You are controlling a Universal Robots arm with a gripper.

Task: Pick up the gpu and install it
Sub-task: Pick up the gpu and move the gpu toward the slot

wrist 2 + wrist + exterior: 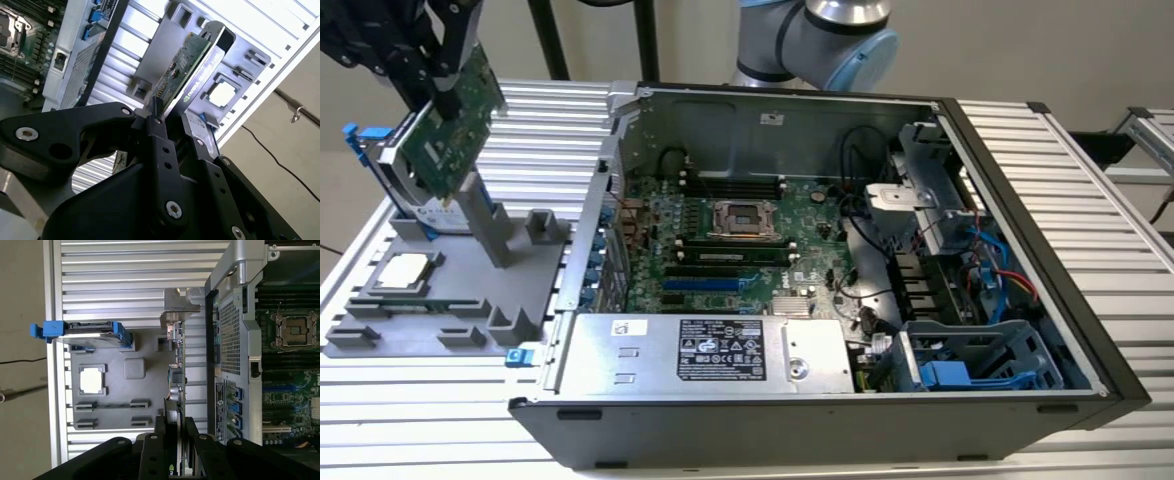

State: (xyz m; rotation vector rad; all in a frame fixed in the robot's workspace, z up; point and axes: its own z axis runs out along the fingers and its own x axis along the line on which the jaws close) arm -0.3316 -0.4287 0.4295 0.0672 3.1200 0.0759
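The gpu (451,125) is a thin card with its green circuit-board side showing, tilted and lifted off the grey holder tray (440,300) at the exterior view's left. My gripper (438,70) is shut on its upper edge. In the second wrist view the black fingers (156,125) clamp the gpu (187,65) from both sides. In the first wrist view the gpu (176,375) appears edge-on with its silver end bracket (180,302) at the far end, held in my gripper (175,422). It hangs beside the open computer case (1014,240), outside its wall.
The case lies on its side with the green motherboard (720,250) exposed and a silver power supply (707,350) at the front. On the tray sit a small square silver chip (403,270) and a blue-trimmed hard drive (85,332). A slatted metal table (1067,180) carries everything.
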